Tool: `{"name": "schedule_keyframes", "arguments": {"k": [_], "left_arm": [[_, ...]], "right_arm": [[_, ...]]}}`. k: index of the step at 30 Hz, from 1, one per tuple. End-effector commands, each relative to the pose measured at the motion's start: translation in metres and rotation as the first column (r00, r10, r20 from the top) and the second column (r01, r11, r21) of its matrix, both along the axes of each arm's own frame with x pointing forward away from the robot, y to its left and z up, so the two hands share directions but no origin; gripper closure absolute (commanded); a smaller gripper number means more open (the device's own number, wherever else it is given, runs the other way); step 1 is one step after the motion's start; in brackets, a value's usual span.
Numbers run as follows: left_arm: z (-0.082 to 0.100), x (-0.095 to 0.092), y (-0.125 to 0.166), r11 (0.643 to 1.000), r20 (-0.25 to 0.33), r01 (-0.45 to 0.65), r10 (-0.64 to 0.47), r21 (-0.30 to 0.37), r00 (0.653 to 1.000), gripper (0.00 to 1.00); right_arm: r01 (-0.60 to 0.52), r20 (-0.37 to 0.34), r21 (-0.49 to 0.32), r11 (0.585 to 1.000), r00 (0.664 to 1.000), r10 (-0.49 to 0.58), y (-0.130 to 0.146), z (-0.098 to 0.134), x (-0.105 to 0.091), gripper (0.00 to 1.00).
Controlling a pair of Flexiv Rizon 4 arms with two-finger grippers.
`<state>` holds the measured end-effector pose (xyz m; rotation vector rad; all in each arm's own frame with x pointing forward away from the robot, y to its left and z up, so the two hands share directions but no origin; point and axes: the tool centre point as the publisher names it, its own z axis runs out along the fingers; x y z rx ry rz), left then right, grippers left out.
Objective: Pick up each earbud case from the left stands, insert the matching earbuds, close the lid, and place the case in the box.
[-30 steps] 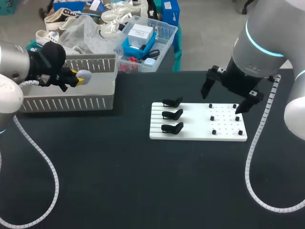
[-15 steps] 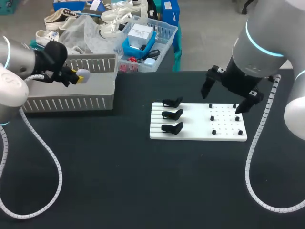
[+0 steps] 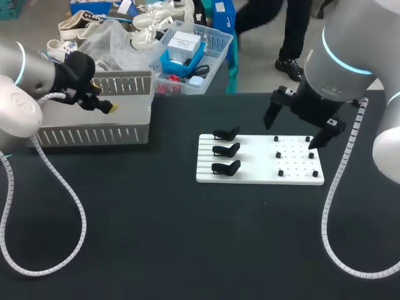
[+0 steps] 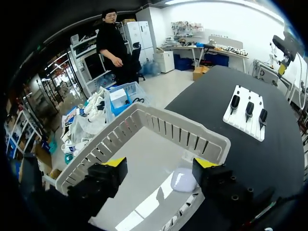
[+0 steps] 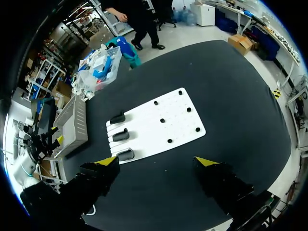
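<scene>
- Our left pincer [image 4: 160,162] hangs over the grey box [image 4: 179,131], fingers wide apart, gripping nothing.
- Pale earbud case [image 4: 184,179] lies on the box floor, just beside one finger; in the head view the box wall hides it.
- Our right pincer [image 5: 156,160] gapes empty above the tabletop [image 5: 231,96], near the white board [image 5: 178,126].
- Three black stands [image 5: 120,135] sit on the board; the small dark dots [image 5: 162,120] opposite are short black pegs.
</scene>
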<state>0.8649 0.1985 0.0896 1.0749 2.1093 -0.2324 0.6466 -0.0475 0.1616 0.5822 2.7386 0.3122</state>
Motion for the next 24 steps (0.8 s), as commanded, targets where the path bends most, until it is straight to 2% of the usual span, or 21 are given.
{"name": "schedule_keyframes", "arguments": {"k": [1,8,14,20,24], "left_arm": [[0.025,-0.034,-0.01,0.999,0.088,0.026,-0.022,-0.044,0.996,0.0],[0.056,-0.061,-0.048,0.984,0.183,0.157,-0.139,-0.087,0.973,0.0],[0.079,-0.082,-0.087,0.947,0.255,0.29,-0.25,-0.135,0.934,0.0],[0.089,-0.099,-0.129,0.892,0.298,0.421,-0.361,-0.166,0.884,0.0],[0.087,-0.103,-0.157,0.852,0.306,0.485,-0.416,-0.198,0.856,0.0]], "right_arm": [[0.003,0.006,0.001,1.0,1.0,-0.003,0.0,-0.001,-0.002,0.0],[0.003,0.006,0.001,1.0,1.0,-0.003,0.0,-0.001,-0.002,0.0],[0.003,0.006,0.001,1.0,1.0,-0.003,0.0,-0.001,-0.002,0.0],[0.003,0.006,0.001,1.0,1.0,-0.003,0.0,-0.001,-0.002,0.0],[0.003,0.006,0.001,1.0,1.0,-0.003,0.0,-0.001,-0.002,0.0]]}}
